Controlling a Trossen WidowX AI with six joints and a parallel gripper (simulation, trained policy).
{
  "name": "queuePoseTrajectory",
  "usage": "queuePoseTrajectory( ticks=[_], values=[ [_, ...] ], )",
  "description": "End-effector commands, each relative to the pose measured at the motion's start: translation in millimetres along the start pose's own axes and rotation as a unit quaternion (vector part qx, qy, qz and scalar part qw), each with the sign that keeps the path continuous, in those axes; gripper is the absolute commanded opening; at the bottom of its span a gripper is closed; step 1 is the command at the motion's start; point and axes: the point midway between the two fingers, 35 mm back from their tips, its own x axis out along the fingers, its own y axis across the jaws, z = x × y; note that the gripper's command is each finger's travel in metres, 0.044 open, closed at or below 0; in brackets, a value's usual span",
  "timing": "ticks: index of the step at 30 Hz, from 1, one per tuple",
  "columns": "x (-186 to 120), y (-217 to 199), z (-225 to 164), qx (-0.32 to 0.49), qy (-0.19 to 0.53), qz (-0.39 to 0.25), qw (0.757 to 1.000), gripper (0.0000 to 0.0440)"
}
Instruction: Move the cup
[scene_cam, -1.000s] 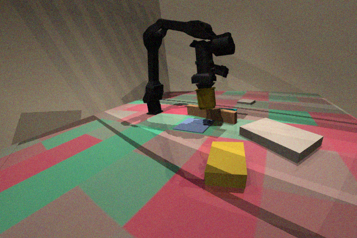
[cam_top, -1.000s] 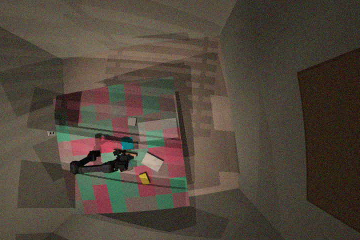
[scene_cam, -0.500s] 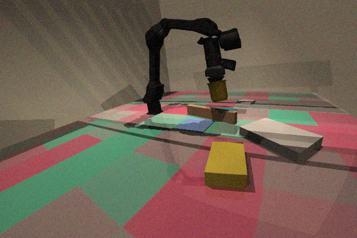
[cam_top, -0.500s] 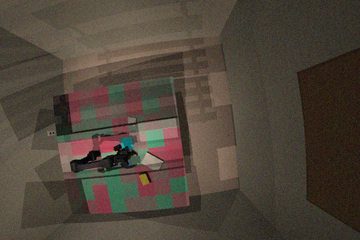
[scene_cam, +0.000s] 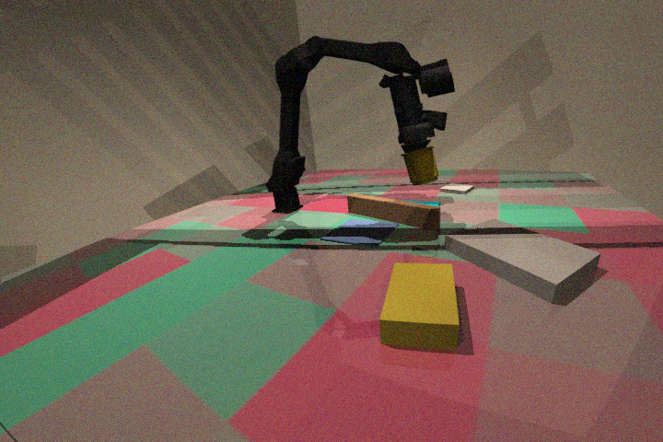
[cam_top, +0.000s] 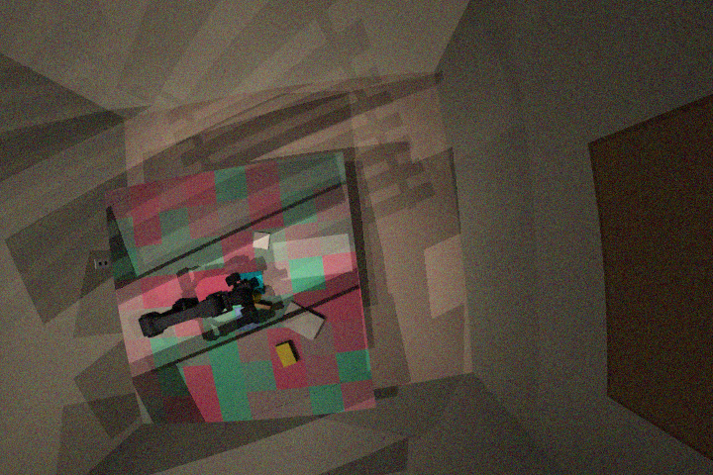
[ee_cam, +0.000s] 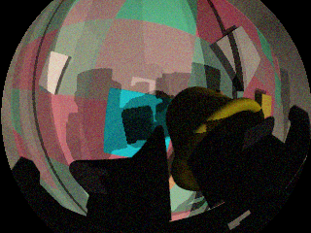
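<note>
You're in a plain bare-walled rm, type unclear: just a patchwork-topped table [cam_top: 231, 403] [scene_cam: 186, 385] [ee_cam: 146, 44], a wall outlet [cam_top: 101, 263] and a brown panel [cam_top: 671, 251], maybe a door.
</note>
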Motion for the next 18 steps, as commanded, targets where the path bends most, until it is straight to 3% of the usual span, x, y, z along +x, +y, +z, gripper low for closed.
queuePoseTrajectory(
  ticks=[1,18],
  values=[
    [6,14,4,-0.006,0.0,0.004,1.0,0.0],
    [41,56,-4,-0.013,0.008,0.004,1.0,0.0002]
  ],
)
